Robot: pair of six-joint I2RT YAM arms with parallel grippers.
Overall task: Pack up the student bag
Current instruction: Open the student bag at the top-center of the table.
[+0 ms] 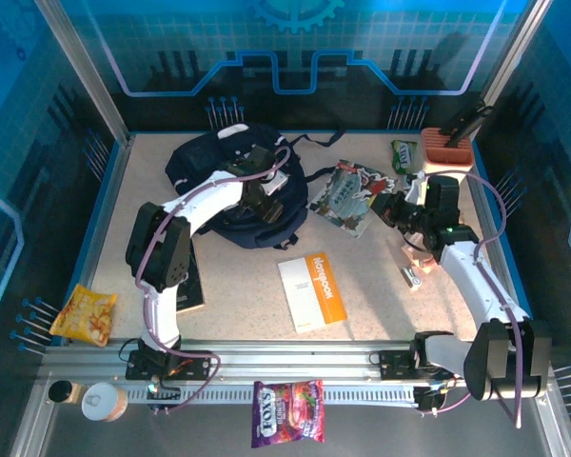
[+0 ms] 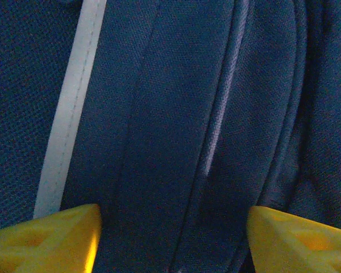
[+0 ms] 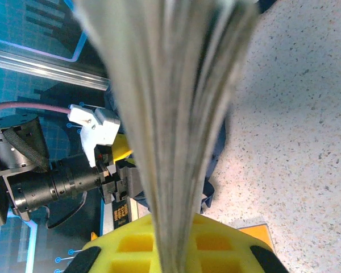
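The student bag [image 1: 219,162], dark navy with a white stripe, lies at the back left of the table. My left gripper [image 1: 262,186] is pressed down on its top. In the left wrist view the bag's cloth [image 2: 170,114] is very close, and the left gripper [image 2: 173,227] stands open, its yellow fingertips on either side of a raised fold of fabric. My right gripper [image 1: 388,208] is shut on the right edge of a colourful magazine [image 1: 347,190] just right of the bag. In the right wrist view the magazine's page edges [image 3: 170,85] fan upward out of the shut right gripper [image 3: 179,239].
An orange notebook [image 1: 312,290] lies mid-table and a black book [image 1: 192,286] beside the left arm. A yellow snack bag [image 1: 84,314] is at front left, a purple packet [image 1: 287,412] on the front rail. A brown holder [image 1: 445,148] and green packet [image 1: 404,152] sit back right.
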